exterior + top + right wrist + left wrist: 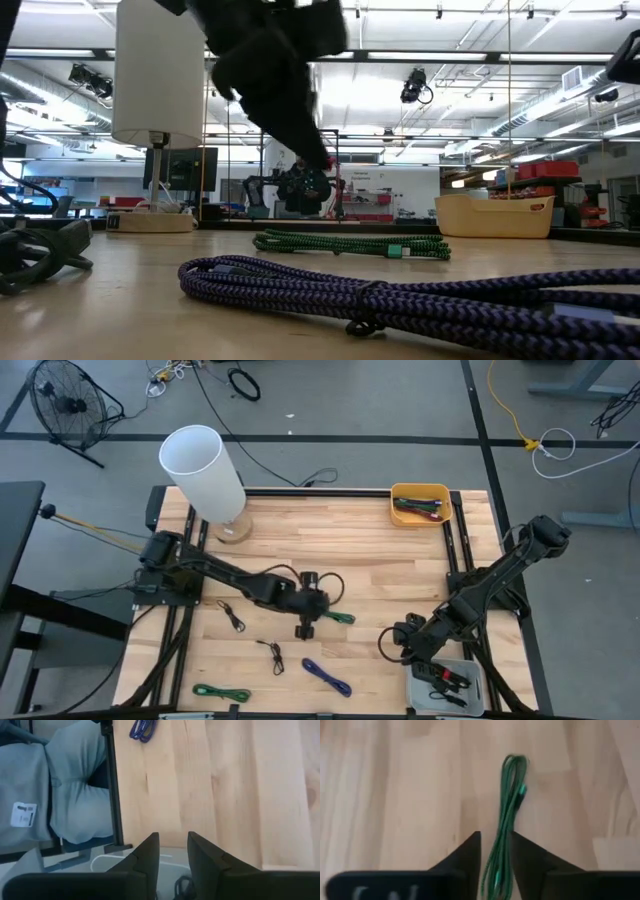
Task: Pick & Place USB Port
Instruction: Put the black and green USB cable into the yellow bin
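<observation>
A bundled green cable (pixel 338 617) (pixel 350 243) lies on the wooden table, right of centre. My left gripper (pixel 303 630) (pixel 495 837) is at its left end, part open above it, and the cable (pixel 512 785) runs out ahead beneath the two fingers. My right gripper (pixel 405 645) (pixel 173 837) hangs part open near the table's near right corner, beside a grey bin (pixel 450 685), touching nothing. A yellow bin (pixel 420 505) (pixel 495 215) with cables sits at the far right edge. My left gripper is above the green cable's near end (pixel 496 865) with nothing between its two fingers (pixel 470 855). The fingers hover over the bundle, which reaches straight out ahead of them. The cable's far loop (pixel 515 762) rests on the table, and in the low view the bundle lies flat.
A purple cable (pixel 327 676) (pixel 400 300) (pixel 142 730) lies toward the near edge. Another green cable (pixel 220 690) and two black ones (pixel 232 617) (pixel 272 655) are near left. A white lamp (pixel 205 470) (pixel 155 75) stands at the far left. Bare wood shows mid-table.
</observation>
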Controlling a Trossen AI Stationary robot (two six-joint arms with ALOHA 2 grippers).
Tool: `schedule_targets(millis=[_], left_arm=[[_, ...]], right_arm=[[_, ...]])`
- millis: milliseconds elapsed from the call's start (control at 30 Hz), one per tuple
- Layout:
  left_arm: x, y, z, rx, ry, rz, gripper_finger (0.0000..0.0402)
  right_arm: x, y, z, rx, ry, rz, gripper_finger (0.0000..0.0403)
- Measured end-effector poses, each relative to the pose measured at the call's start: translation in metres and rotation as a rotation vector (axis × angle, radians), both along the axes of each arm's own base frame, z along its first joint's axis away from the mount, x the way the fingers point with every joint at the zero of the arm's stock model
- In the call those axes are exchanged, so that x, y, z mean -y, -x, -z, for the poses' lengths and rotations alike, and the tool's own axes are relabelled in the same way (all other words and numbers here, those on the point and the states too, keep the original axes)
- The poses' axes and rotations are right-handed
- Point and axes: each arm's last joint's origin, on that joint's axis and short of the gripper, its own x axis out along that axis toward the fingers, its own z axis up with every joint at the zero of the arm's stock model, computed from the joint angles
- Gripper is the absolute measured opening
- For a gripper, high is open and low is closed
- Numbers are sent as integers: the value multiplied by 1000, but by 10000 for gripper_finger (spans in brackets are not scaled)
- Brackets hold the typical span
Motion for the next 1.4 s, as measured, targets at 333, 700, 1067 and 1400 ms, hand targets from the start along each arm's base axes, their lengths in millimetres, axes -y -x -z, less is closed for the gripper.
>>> schedule_targets(millis=[333,700,1067,1400], left_arm=[[-6,-14,18,-113,40,6,190],[-5,-19,39,-168,99,-3,191],[-20,-25,66,-244,134,-86,167],[-21,-23,57,-204,145,-153,19]], right_arm=[[-1,-2,-1,51,17,-16,103],[-1,-5,-3,113,50,-25,100],[-1,-6,-4,149,65,-35,100],[-1,-7,-4,164,77,-41,100]])
